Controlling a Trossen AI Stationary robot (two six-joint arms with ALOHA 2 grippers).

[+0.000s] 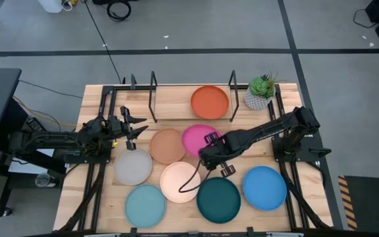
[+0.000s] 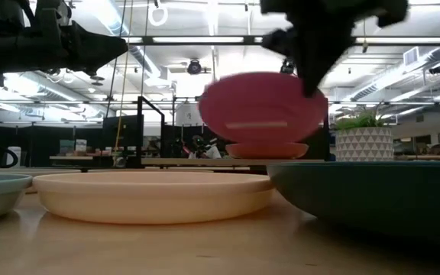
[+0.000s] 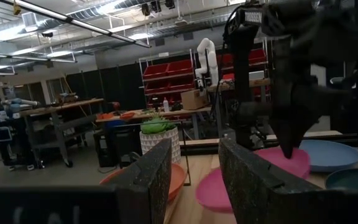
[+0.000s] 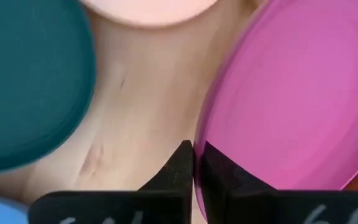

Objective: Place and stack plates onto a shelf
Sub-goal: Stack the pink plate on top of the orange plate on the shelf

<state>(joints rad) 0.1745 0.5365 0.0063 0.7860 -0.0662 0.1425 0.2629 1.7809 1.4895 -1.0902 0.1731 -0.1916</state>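
Observation:
My right gripper [image 1: 207, 153] is shut on the magenta plate [image 1: 195, 138], which shows raised and tilted in the low view [image 2: 262, 107]. The orange plate [image 1: 210, 102] lies on the black wire shelf [image 1: 152, 99] at the far edge. On the table lie the tan [image 1: 168, 145], grey [image 1: 133, 166], cream [image 1: 180, 181], light blue [image 1: 145, 205], dark teal [image 1: 218, 199] and bright blue [image 1: 264, 187] plates. My left gripper [image 1: 134, 128] is open and hovers left of the tan plate, touching nothing. My right gripper pinches the magenta plate's rim [image 4: 201, 148] between its two fingers [image 4: 180, 163], at the plate's near right side. The fingers come from above, slanting in from the table's right. The plate is lifted clear of the table and tilted.
A small potted plant [image 1: 262, 92] stands at the shelf's right end, beside the orange plate. The shelf's left half [image 1: 137, 102] holds no plate. The cream and dark teal plates lie just near of the right gripper.

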